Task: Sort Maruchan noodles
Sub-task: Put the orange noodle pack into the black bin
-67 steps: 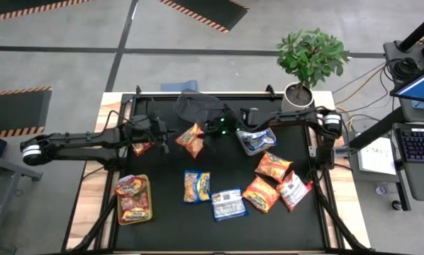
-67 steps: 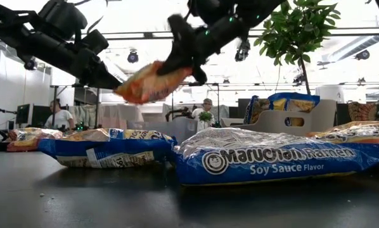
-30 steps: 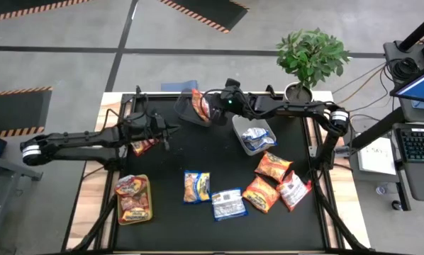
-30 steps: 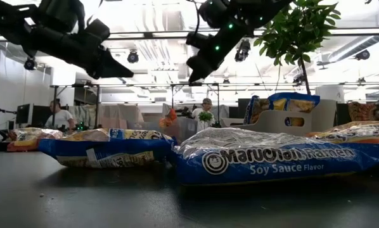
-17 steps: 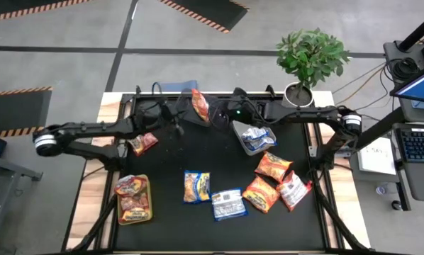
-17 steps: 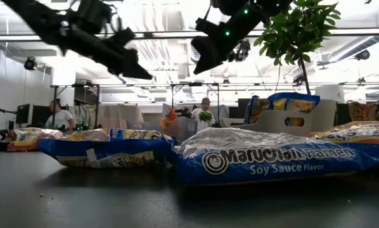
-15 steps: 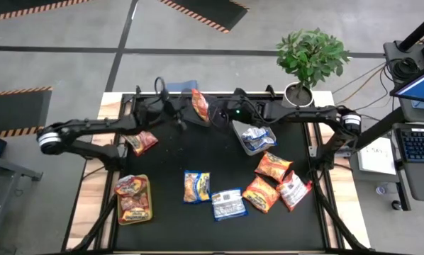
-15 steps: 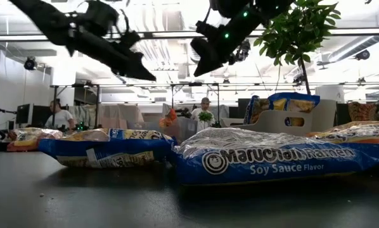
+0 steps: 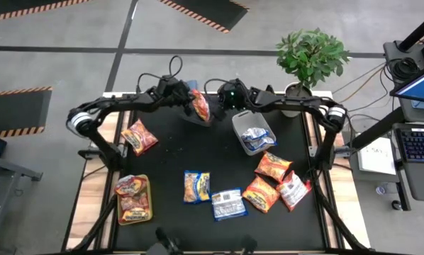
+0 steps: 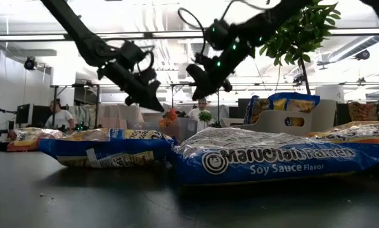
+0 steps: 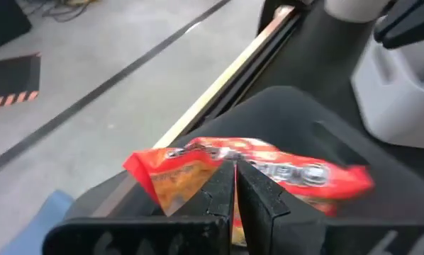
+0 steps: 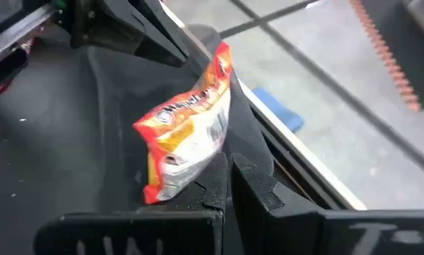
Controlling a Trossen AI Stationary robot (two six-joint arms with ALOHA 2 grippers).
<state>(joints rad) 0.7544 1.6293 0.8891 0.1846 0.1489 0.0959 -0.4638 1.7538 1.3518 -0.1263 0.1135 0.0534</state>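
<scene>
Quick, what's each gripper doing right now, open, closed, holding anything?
Left gripper: closed, empty, beside the orange packet.
Right gripper: closed, empty, on that packet's other side.

The blue noodle packet (image 10: 272, 158) nearest the low camera reads "Maruchan Ramen" in white and "Soy Sauce Flavor" in yellow.

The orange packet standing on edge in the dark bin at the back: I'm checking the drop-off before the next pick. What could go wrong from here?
1. The orange packet stands on edge in the dark bin, not flat. It may tip over the rim.
2. The left gripper and right gripper, both shut, flank it closely. A nudge from either could knock it out.
3. The two arms are close together over the bin, so they could collide.
</scene>
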